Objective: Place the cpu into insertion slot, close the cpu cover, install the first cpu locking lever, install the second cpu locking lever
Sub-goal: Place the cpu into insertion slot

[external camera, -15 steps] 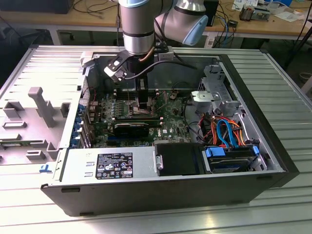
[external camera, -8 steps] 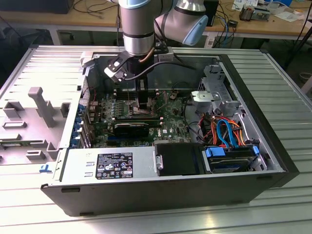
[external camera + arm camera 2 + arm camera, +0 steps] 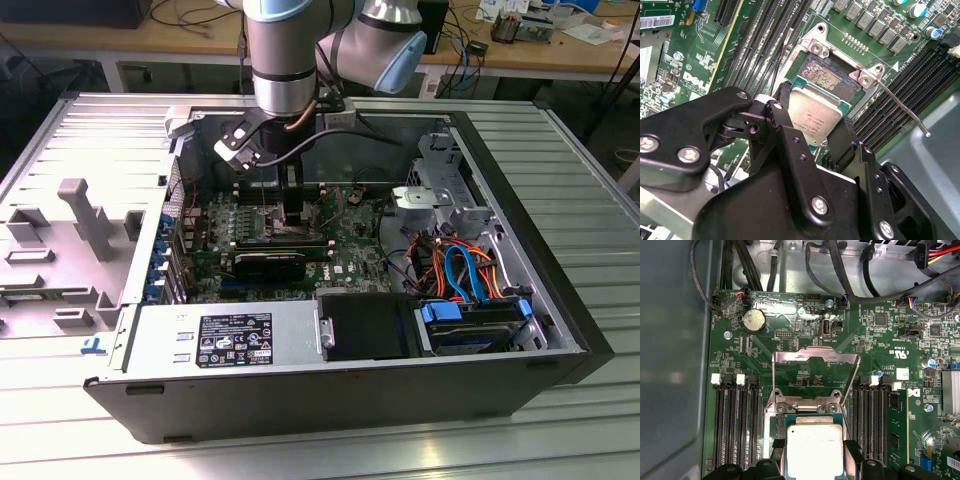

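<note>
My gripper (image 3: 812, 121) is shut on the cpu (image 3: 816, 116), its black fingers (image 3: 781, 111) clamping two opposite edges of the silver-topped chip. The chip hangs just above the insertion slot (image 3: 826, 79), covering the part nearer the gripper while the gold contact field on the far side lies bare. In the first wrist view the cpu (image 3: 814, 450) sits between the fingers, and the cpu cover (image 3: 815, 353) stands swung up behind the socket. One thin wire locking lever (image 3: 900, 105) sticks up free beside the slot. In the exterior view the gripper (image 3: 293, 208) reaches down into the computer case.
Long black memory slots (image 3: 900, 85) flank the socket on both sides. A black card (image 3: 272, 262) lies across the motherboard in front of the arm. Coloured cables and a drive cage (image 3: 470, 270) fill the exterior view's right, with the power supply (image 3: 225, 340) at the front.
</note>
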Controlling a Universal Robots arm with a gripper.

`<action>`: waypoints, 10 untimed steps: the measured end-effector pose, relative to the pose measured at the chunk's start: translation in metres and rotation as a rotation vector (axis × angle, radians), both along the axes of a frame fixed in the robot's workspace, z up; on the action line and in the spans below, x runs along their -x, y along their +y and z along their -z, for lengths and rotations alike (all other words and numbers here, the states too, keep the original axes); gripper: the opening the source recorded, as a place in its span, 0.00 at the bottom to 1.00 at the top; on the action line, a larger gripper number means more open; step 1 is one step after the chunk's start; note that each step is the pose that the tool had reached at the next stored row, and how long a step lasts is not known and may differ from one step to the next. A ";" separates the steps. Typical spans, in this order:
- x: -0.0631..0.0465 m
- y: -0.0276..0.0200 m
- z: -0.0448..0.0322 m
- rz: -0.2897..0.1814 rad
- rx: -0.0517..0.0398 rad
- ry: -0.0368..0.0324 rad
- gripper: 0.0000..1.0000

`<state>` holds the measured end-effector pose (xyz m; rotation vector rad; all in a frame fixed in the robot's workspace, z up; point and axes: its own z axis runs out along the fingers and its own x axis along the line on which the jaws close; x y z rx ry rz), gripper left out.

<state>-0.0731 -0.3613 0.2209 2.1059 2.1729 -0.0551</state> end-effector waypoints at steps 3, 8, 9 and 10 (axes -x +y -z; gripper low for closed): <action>0.000 0.0002 0.0011 0.000 -0.0002 -0.0001 0.55; 0.000 0.0005 0.0033 0.000 -0.0001 0.0000 0.55; 0.001 0.0007 0.0058 0.000 -0.0001 0.0000 0.55; 0.002 0.0007 0.0085 0.000 -0.0001 0.0000 0.55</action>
